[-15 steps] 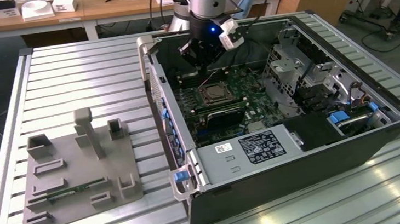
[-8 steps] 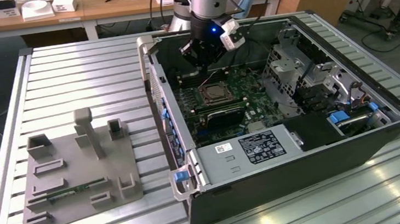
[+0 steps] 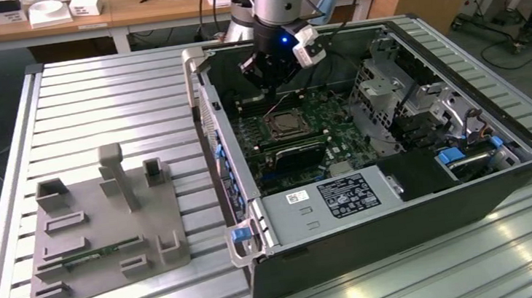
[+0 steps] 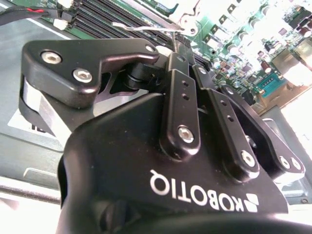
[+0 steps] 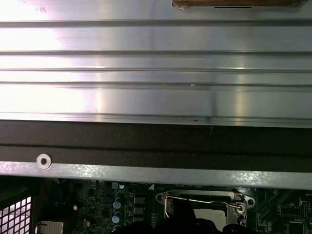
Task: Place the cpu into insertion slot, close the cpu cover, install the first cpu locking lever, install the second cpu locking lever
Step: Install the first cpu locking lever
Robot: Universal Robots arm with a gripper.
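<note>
In the exterior view my gripper (image 3: 274, 81) hangs inside the open computer case, just behind the insertion slot (image 3: 290, 123) on the green board. The cpu (image 3: 291, 122) lies in the slot as a silvery-tan square, with the cpu cover (image 3: 274, 128) framing it. In the second wrist view the gripper (image 4: 171, 46) has its fingers (image 4: 146, 53) drawn together, and a thin wire locking lever (image 4: 141, 27) ends right at their tips. Whether they touch it is unclear. The first wrist view shows the slot's metal frame (image 5: 165, 199) with a lever (image 5: 204, 200) lying across it.
The case's side wall (image 5: 146, 170) runs close to the gripper. A drive cage (image 3: 398, 100) and a labelled power unit (image 3: 349, 196) fill the case toward the exterior view's right and front. Long black memory slots (image 4: 112, 19) adjoin the socket. A grey fixture board (image 3: 108, 230) lies on the table.
</note>
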